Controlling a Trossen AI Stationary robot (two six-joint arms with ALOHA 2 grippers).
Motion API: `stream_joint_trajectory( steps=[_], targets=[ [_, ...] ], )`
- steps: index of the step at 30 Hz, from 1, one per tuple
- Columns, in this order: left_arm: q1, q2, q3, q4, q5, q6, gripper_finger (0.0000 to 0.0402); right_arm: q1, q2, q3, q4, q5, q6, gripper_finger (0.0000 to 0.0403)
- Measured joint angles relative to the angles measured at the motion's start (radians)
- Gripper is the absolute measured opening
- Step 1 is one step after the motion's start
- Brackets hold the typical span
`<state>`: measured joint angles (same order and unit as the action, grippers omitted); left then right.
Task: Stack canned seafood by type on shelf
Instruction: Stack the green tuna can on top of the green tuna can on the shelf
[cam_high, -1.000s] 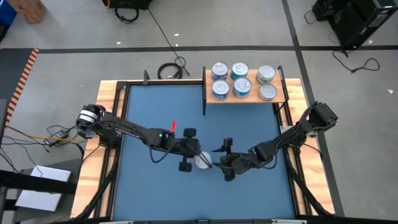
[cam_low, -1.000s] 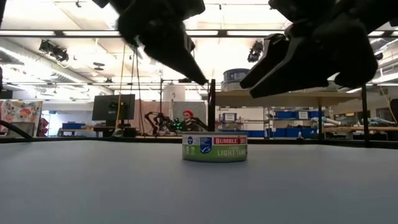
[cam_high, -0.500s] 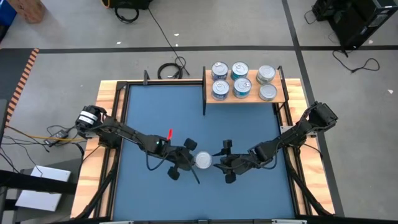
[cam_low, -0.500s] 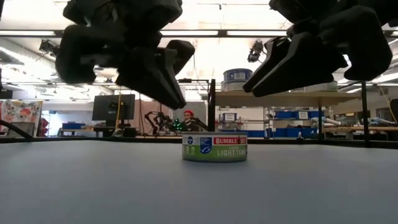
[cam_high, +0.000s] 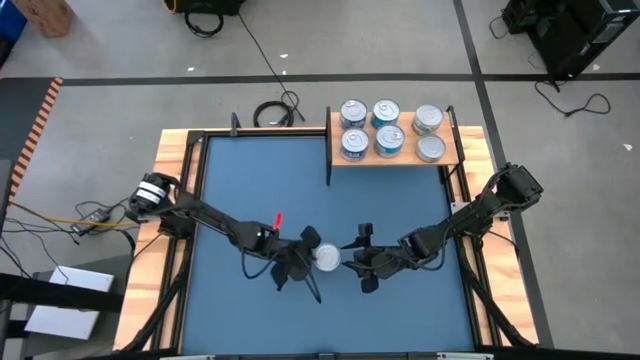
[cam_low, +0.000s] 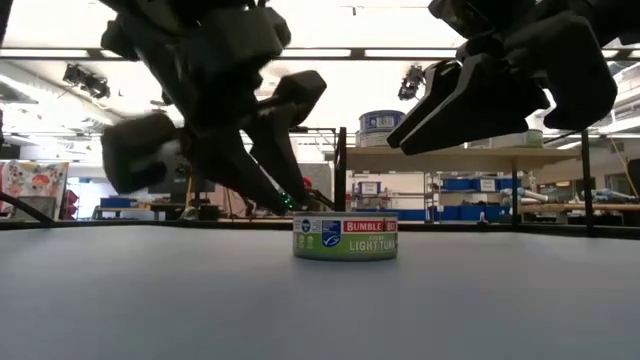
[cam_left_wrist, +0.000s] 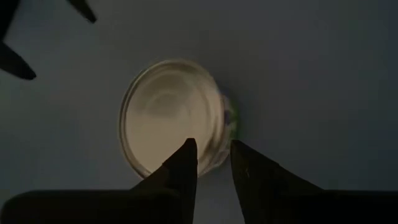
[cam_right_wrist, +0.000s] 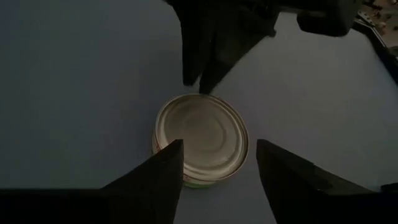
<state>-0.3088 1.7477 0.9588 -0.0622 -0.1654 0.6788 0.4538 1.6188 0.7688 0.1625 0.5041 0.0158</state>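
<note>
Six tins sit on the shelf; one tin lies nearer me. My left gripper is narrow beside that tin, my right gripper wide above it.

Seven short round silver-topped tins show in all: six stand on the light wooden shelf board, well beyond both pincers. One green-labelled tuna tin sits alone on the blue mat, between the left pincer and the right pincer. Two dark arms work.
</note>
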Motion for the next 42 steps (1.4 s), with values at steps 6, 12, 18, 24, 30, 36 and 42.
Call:
stream_joint_trajectory(
  steps=[6, 12, 18, 24, 30, 36, 42],
  targets=[
    [0.000, 0.031, 0.000, 0.022, -0.059, 0.029, 0.0101, 0.000, 0.000, 0.000, 0.000, 0.001, 0.000, 0.0208],
    [0.000, 0.034, 0.000, 0.015, -0.062, 0.043, 0.0090, 0.000, 0.000, 0.000, 0.000, 0.002, 0.000, 0.0209],
    [0.000, 0.034, 0.000, 0.016, -0.068, 0.027, 0.0032, 0.000, 0.000, 0.000, 0.000, 0.002, 0.000, 0.0209],
    [0.001, 0.034, 0.000, 0.026, -0.073, -0.036, 0.0005, 0.000, 0.000, 0.000, 0.000, 0.002, 0.000, 0.0209],
    [0.001, 0.034, 0.051, -0.009, -0.073, -0.167, 0.0002, 0.000, 0.000, 0.000, 0.000, 0.006, -0.020, 0.0215],
    [0.020, 0.034, 0.124, -0.092, -0.050, -0.296, 0.0001, 0.016, 0.000, 0.000, -0.042, 0.020, -0.064, 0.0231],
    [0.030, 0.034, 0.132, -0.174, -0.047, -0.367, 0.0016, 0.017, 0.000, 0.000, -0.067, 0.020, -0.011, 0.0244]
  ],
)
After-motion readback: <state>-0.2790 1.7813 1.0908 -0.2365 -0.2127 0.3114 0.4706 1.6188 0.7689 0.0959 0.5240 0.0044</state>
